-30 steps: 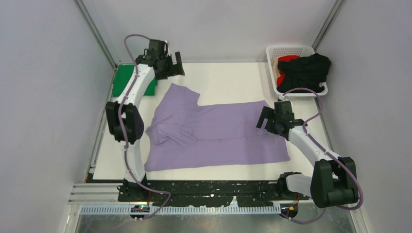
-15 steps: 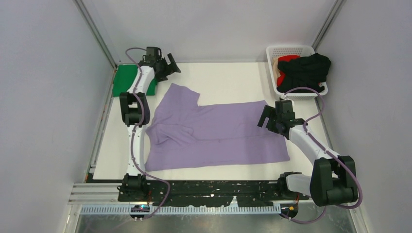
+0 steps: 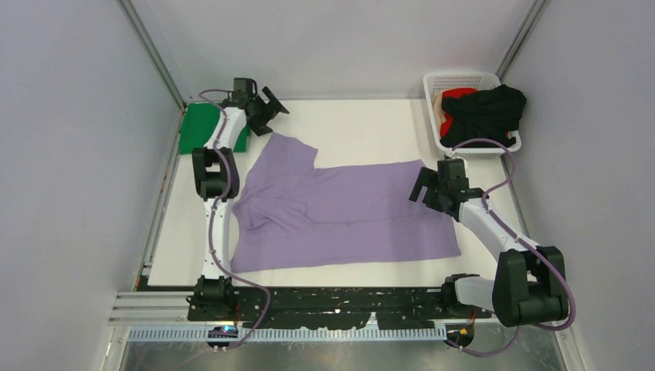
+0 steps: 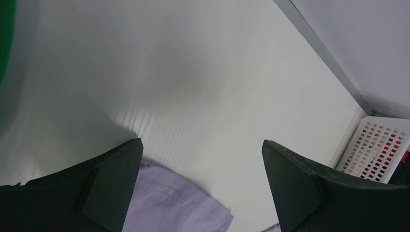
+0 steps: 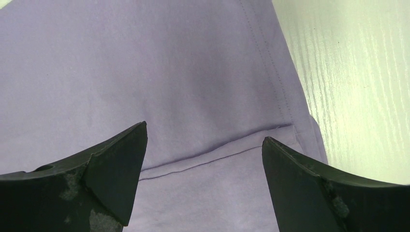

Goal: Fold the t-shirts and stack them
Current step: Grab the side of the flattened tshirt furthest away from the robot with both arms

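A lavender-purple t-shirt (image 3: 340, 209) lies spread on the white table, partly folded, one sleeve pointing to the far left. My left gripper (image 3: 269, 110) is open and empty above the table just beyond that sleeve's tip; the sleeve (image 4: 174, 208) shows between its fingers. My right gripper (image 3: 426, 189) is open and empty, low over the shirt's right edge; the shirt's hem (image 5: 217, 157) lies between its fingers. A bright green shirt (image 3: 202, 128) lies folded at the far left. Black (image 3: 488, 112) and red (image 3: 459, 94) shirts sit in the basket.
A white perforated basket (image 3: 456, 80) stands at the far right corner; it also shows in the left wrist view (image 4: 374, 150). Grey walls and metal posts enclose the table on three sides. Bare white table (image 3: 363, 127) lies beyond the purple shirt.
My left arm has come down and its gripper has turned near the far edge. The right gripper and the shirts have barely moved.
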You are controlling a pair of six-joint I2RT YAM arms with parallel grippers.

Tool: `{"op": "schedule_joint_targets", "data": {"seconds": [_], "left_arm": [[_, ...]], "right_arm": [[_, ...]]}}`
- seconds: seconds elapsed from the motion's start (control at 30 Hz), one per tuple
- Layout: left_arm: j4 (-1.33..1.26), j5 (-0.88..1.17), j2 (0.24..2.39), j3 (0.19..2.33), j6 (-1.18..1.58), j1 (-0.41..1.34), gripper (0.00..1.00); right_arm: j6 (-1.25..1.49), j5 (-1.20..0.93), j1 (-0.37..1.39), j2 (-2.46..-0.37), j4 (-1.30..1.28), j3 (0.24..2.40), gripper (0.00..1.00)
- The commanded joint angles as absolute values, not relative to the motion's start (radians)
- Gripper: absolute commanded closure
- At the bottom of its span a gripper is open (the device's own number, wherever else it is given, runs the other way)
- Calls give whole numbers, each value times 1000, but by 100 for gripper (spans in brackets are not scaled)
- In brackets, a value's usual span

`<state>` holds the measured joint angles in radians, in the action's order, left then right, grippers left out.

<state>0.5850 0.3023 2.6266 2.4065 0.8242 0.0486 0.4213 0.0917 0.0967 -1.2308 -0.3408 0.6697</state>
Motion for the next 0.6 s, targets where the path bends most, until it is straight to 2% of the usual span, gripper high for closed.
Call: {"op": "schedule_joint_targets", "data": {"seconds": [0.0,0.13,0.43,0.57], "left_arm": [[672,294,2603,2395,857,65,0],[715,259,2549,2323,815,79,0],[820,264,2538,2337,721,98,0],[827,275,2538,2339,684,106,8]], "right_arm": [[430,95,94,-1225,-297,695,5],[430,95,94,-1217,-296,686,5],[427,95,92,-1207,-293,679,5],[427,92,91,-1208,-291,679,4]]}}
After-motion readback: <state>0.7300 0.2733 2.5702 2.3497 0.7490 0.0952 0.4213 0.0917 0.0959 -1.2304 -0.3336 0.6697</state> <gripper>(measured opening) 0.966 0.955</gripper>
